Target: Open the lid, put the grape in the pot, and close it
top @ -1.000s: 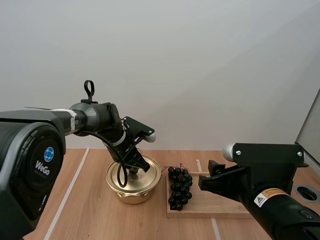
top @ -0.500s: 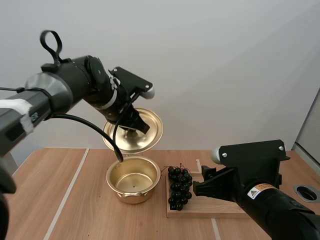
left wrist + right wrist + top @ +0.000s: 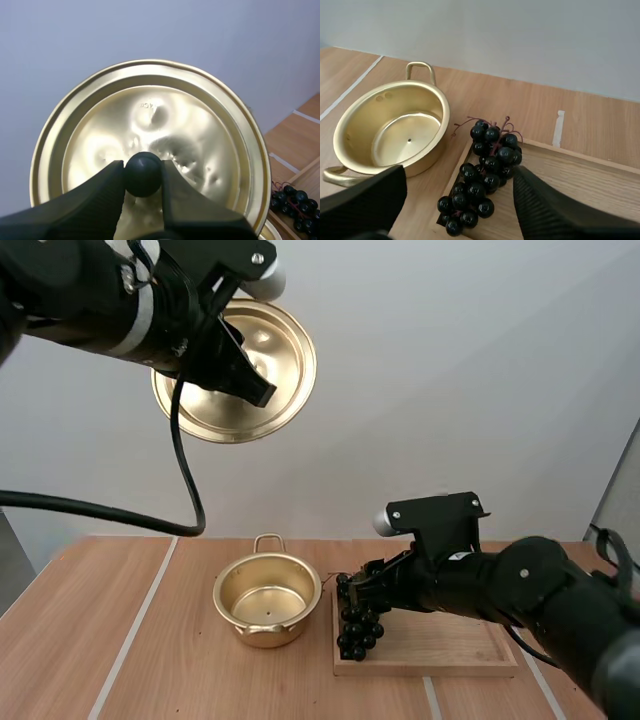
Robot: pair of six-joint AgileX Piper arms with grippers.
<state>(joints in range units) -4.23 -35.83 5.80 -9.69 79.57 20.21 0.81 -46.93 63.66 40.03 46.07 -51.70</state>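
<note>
Your left arm (image 3: 100,300) was raised high above the tabletop (image 3: 150,650), and its jaws were clamped on the small black knob (image 3: 142,172) of a round golden lid (image 3: 285,345). The lid hung in the air well above the pot, tilted so that its shiny face was turned toward the camera behind the arms. From the left wrist, the two dark jaws pressed the knob from either side, with the lid (image 3: 165,115) spreading out wide behind them. Below, a golden pot (image 3: 268,628) with two loop handles stood uncovered on the wooden tabletop, its pale bottom in plain sight. Just beside the pot lay a flat wooden tray (image 3: 440,645), and a bunch of dark grapes (image 3: 358,620) rested on the end of the tray nearest the pot. Your right arm (image 3: 520,590) reached low across the tray toward the bunch. From the right wrist, its jaws stood wide apart, one on each side of the grapes (image 3: 487,172), with the pot (image 3: 365,120) just beyond them and the tray (image 3: 580,190) underneath. Whether the jaws touched the grapes could not be told.
</note>
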